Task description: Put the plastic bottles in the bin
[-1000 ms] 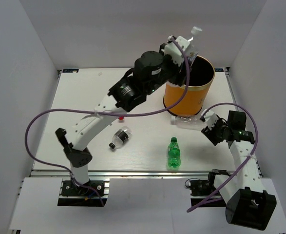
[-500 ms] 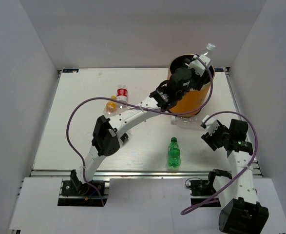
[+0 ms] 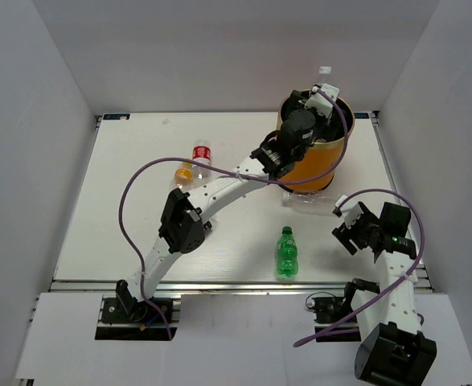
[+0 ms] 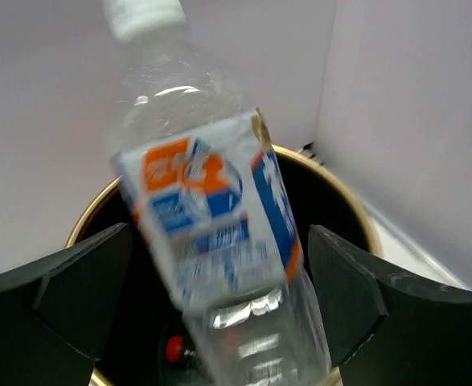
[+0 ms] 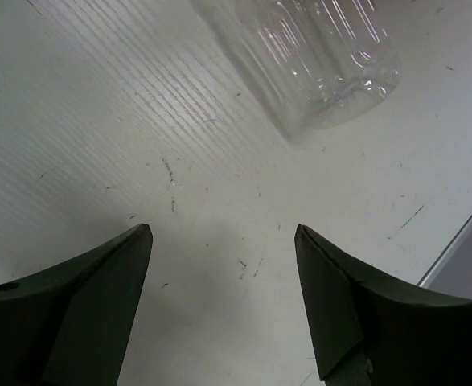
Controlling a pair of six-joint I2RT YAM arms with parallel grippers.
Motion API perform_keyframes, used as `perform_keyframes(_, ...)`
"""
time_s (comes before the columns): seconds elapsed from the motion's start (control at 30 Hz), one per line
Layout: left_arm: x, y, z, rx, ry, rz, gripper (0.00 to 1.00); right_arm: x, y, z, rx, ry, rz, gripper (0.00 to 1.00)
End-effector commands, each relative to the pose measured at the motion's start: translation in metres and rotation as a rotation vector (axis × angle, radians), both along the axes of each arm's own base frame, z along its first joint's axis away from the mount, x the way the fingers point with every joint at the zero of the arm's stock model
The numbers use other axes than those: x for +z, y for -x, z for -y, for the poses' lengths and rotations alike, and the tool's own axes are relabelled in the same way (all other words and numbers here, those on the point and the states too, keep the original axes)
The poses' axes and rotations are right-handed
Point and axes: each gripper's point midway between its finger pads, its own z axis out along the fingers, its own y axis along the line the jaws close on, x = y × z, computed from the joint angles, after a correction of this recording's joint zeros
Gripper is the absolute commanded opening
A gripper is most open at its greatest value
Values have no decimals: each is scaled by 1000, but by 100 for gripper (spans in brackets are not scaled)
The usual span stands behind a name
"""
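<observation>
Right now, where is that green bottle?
In the overhead view the green bottle is on the table near its front edge, right of centre, in front of the orange bin and left of the right gripper.

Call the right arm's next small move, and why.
Probably ease the right gripper forward until its jaws straddle the clear bottle: the jaws stand open with nothing between them, and that bottle lies on the table just ahead, by the foot of the bin.

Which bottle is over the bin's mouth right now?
The clear bottle with white cap and orange-and-blue label, between the open jaws of the left hand, above the bin; the green bottle and red-labelled bottle are on the table.
</observation>
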Motion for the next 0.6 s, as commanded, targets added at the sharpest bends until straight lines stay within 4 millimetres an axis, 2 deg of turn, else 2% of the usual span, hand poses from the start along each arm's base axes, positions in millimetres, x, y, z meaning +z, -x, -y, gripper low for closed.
perform_keyframes(0.0, 26, 2, -29, 73, 8, -5, 100, 17, -12, 3, 18, 9, 73, 78)
perform_keyframes(0.07, 38, 12, -42, 73, -3, -13, 100, 28, -20, 7, 23, 25, 111, 78)
perform_keyframes(0.1, 33, 16, -51, 83, -18, -39, 100, 31, -24, 13, 19, 43, 130, 78)
perform_keyframes(0.13, 63, 29, -70, 90, 28, -39, 100, 36, -29, 16, 26, 62, 155, 78)
perform_keyframes(0.17, 61, 38, -81, 90, 2, -71, 100, 39, -35, 20, 29, 73, 177, 78)
perform_keyframes(0.2, 41, 44, -90, 92, -44, -111, 100, 41, -39, 20, 74, 86, 194, 76)
perform_keyframes(0.23, 65, 61, -110, 81, -8, -109, 100, 41, -40, 16, 141, 97, 202, 76)
perform_keyframes(0.27, 31, 73, -118, 77, -89, -181, 100, 36, -40, 18, 183, 115, 192, 75)
perform_keyframes(0.33, 15, 93, -135, 55, -96, -255, 100, 43, -47, 12, 288, 115, 236, 74)
perform_keyframes(0.37, -23, 105, -143, 31, -160, -321, 100, 40, -40, 7, 322, 91, 206, 74)
perform_keyframes(0.4, -9, 123, -161, 7, -131, -319, 100, 33, -42, 8, 430, 147, 223, 74)
perform_keyframes(0.43, -21, 136, -168, -30, -144, -347, 100, 31, -33, -4, 485, 94, 215, 74)
perform_keyframes(0.47, -57, 148, -180, -32, -188, -405, 100, 28, -32, -8, 610, 134, 230, 74)
perform_keyframes(0.5, -65, 156, -192, -30, -199, -413, 100, 28, -31, -12, 649, 120, 239, 74)
perform_keyframes(0.53, -54, 168, -209, -33, -161, -398, 100, 28, -24, -20, 681, 82, 230, 74)
perform_keyframes(0.57, -80, 174, -222, -13, -205, -425, 100, 34, -29, -21, 713, 97, 259, 78)
